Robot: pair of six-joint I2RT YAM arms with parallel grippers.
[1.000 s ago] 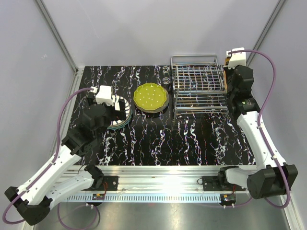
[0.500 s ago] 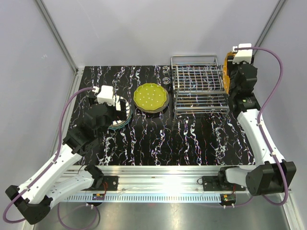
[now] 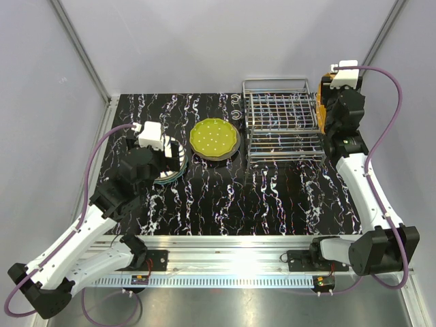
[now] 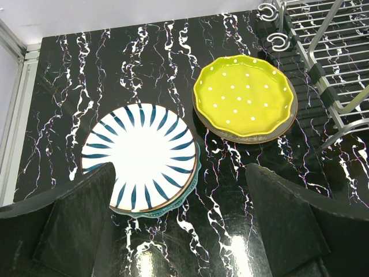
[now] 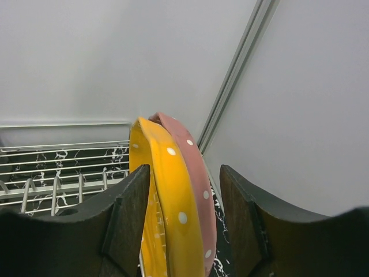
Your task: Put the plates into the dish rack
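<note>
— Left fingers (image 4: 75, 225), how do they stand?
— Spread wide, hovering over a round white plate with dark blue stripes (image 4: 144, 153). It tops a teal plate (image 4: 167, 209) at the left of the black marbled surface (image 3: 238, 197).
— Further right?
— A yellow-green dotted plate with a wavy rim (image 4: 245, 95) lies on a dark grey plate (image 4: 249, 138), near the chrome wire dish rack (image 3: 283, 126).
— And the right fingers (image 5: 130, 219)?
— They straddle an orange dotted plate (image 5: 167, 196) and a pink dotted plate (image 5: 199, 173), both upright at the rack's right side. Whether they press, I cannot tell.
</note>
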